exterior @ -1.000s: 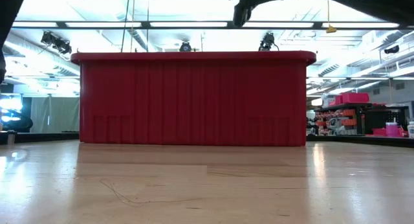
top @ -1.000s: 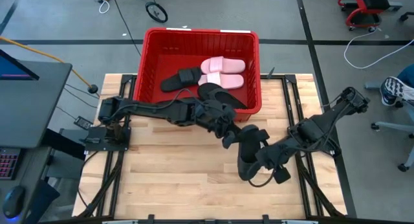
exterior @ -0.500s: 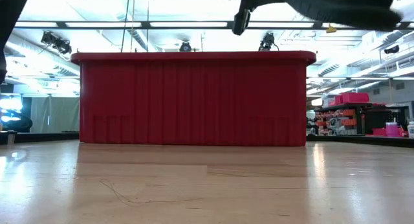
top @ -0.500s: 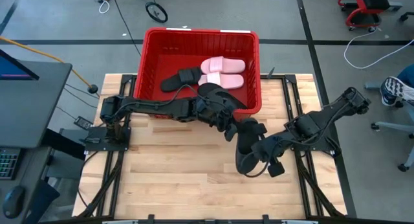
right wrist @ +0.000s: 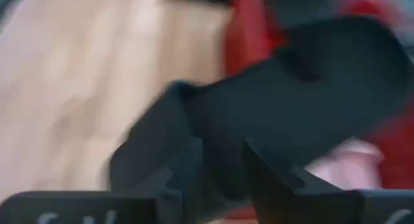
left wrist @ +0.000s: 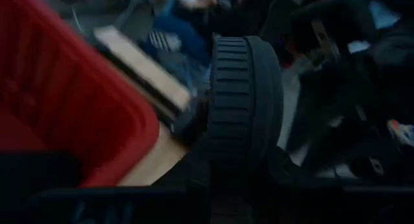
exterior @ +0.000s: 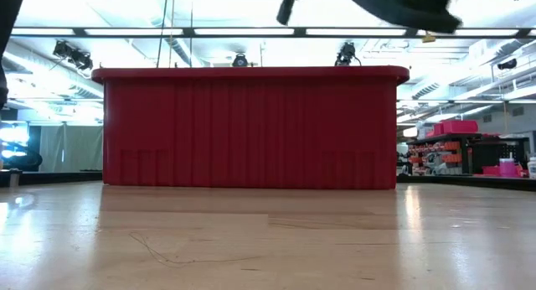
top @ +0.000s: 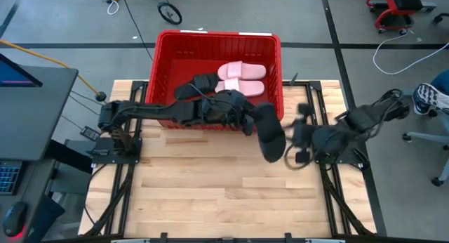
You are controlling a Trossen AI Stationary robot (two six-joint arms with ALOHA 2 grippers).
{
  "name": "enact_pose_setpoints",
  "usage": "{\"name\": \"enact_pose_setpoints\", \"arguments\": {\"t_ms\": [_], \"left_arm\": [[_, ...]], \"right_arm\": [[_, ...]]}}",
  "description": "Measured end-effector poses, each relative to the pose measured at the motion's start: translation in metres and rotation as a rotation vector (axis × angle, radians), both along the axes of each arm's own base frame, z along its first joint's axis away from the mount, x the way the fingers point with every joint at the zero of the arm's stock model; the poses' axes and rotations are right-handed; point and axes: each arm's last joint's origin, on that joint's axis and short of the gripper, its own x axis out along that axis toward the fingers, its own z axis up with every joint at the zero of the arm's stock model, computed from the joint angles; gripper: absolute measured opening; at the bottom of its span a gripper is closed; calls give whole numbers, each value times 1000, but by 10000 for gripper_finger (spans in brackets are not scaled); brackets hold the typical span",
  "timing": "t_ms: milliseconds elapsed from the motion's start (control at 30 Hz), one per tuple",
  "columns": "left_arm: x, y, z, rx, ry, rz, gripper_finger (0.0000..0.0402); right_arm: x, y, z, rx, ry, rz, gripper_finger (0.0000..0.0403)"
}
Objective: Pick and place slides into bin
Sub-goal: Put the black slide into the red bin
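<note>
I see my left gripper pinching a black slide, held in the air over the table, just off the bin's near right corner. Right gripper sits beside it toward the table's right edge; can't tell its fingers. Inside the bin: two pale pink slides by the right wall, black slides mid-bin.
</note>
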Motion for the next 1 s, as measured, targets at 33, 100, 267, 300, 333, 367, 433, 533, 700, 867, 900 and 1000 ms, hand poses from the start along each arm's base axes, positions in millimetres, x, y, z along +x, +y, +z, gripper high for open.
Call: {"name": "enact_pose_setpoints", "arguments": {"t_ms": [33,100,267,300,333,367,433,533,700,867,900,1000], "left_arm": [[-4,6,6,14,-14,24,66],[-13,21,17,27,-34,56,66],[-47,69,52,92,-109,311,66],[-56,79,58,113,-112,379,66],[-64,90,61,132,-98,447,66],[-72,100,65,148,-93,509,66],[-88,122,69,152,-76,601,66],[-105,155,65,128,-35,717,65],[-132,203,32,-35,166,929,65],[-143,234,-7,-119,358,1091,65],[-144,240,-11,-136,355,1116,65],[-140,259,-25,-158,330,1156,65]], "right_arm": [[-6,-5,5,-30,-44,-47,124],[-17,-13,14,-82,-140,-143,139],[-42,-32,38,-141,-386,-380,161],[-47,-35,41,-146,-411,-406,162],[-51,-37,43,-143,-433,-426,162],[-55,-40,45,-140,-445,-435,162],[-62,-43,47,-127,-462,-438,160],[-69,-47,49,-143,-465,-427,157],[-73,-48,50,-247,-418,-376,156],[-73,-48,50,-328,-375,-335,155],[-73,-48,50,-342,-367,-327,155],[-73,-48,50,-403,-338,-307,156]]}}
